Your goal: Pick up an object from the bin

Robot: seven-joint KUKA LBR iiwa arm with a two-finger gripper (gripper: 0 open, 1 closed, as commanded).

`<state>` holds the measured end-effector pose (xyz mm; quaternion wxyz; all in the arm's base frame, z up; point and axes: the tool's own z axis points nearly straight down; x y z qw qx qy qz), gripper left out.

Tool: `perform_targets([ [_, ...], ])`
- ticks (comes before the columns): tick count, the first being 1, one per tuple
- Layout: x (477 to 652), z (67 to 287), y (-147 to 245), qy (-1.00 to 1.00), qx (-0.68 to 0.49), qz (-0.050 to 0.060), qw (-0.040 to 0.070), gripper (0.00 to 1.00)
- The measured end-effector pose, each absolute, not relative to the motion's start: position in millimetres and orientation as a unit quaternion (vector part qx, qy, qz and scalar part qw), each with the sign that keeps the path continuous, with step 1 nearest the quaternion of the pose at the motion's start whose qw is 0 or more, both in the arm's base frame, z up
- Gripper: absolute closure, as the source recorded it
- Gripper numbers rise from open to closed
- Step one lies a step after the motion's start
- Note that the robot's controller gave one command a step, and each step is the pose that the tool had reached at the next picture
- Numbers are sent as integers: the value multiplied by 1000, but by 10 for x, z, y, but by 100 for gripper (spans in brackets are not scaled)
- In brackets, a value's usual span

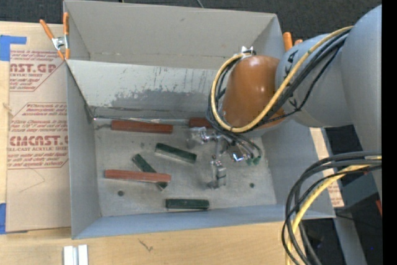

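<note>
The gripper (217, 178) hangs low over the floor of the bin (80, 152). I cannot tell whether its jaws are spread or pressed together. Nearest to the gripper, just to its left, lies a tilted dark green bar (175, 153). A second green bar (187, 203) lies toward the front from the gripper. Further left of the gripper are a short green piece (144, 164), a near brown stick (136, 176) and a far brown stick (141, 126).
</note>
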<state>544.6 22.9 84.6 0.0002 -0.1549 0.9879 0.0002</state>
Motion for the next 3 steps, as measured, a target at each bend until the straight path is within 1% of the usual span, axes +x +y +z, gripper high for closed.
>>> perform_targets([
  [1,5496,707,972,999,39,1,1,100],
  [2,5496,707,972,999,39,1,1,100],
  [3,5648,2692,995,999,32,0,0,100],
])
